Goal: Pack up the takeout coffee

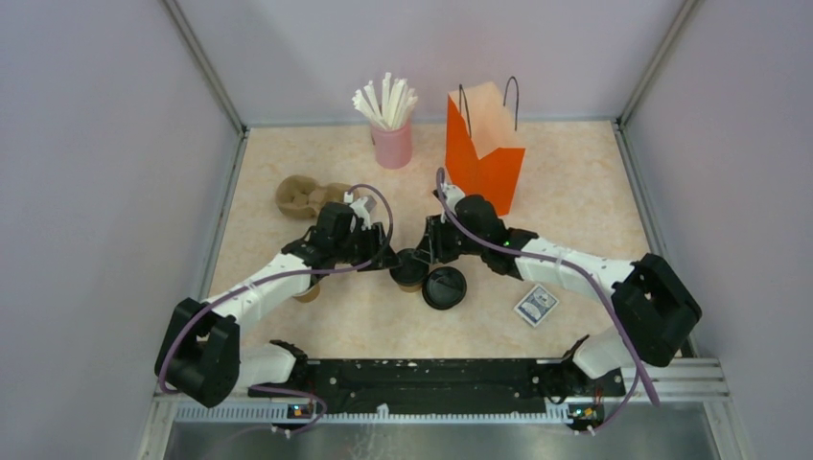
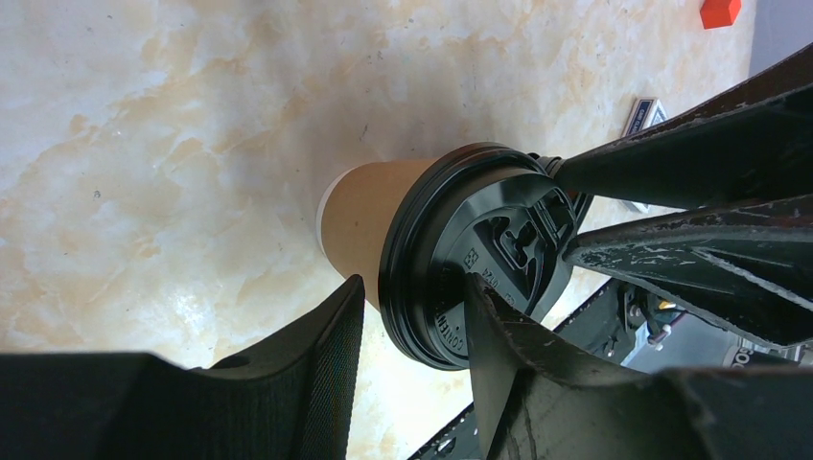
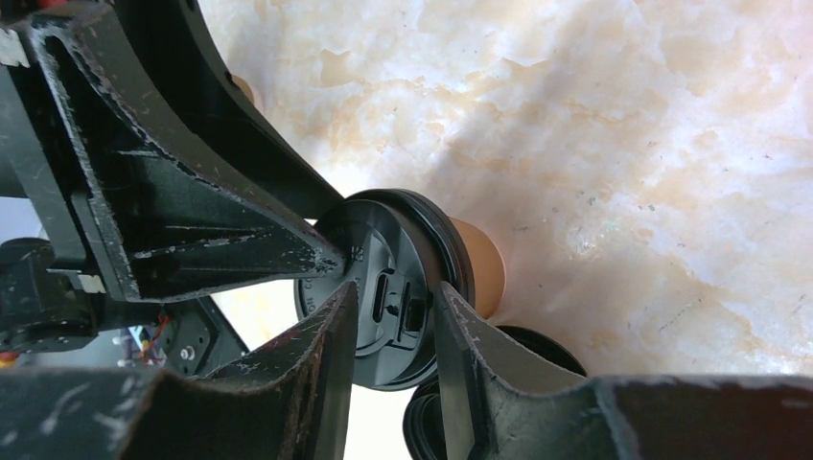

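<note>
**Top external.** The takeout coffee stands upright, long axis vertical, just ahead of both sets of fingertips. The left gripper reaches it from one flank and the right gripper from the other. You have both arms equally near the cup. The orange bag stands open-mouthed beyond the right gripper and well apart from the left. Judgement: the carry suits your right arm. A loose flat black lid lies just beside the cup, under the right wrist.

**Left wrist.** The left gripper has its fingers parted across the edge of the coffee. One pad is beside the paper wall under the rim, and the other tip is over the lid top. You cannot tell from here whether they bite. The right gripper's fingers come in from the opposite side, with their tips at the lid.

**Right wrist.** The right gripper is released. Its fingers are spread over the lid face, narrower than the lid and around nothing. The coffee sits directly beyond the tips, with its body pointing away from the palm.

Judgement: before any lift toward the bag, you need jaws spanning the cup wall below the rim, not the lid top.
</note>
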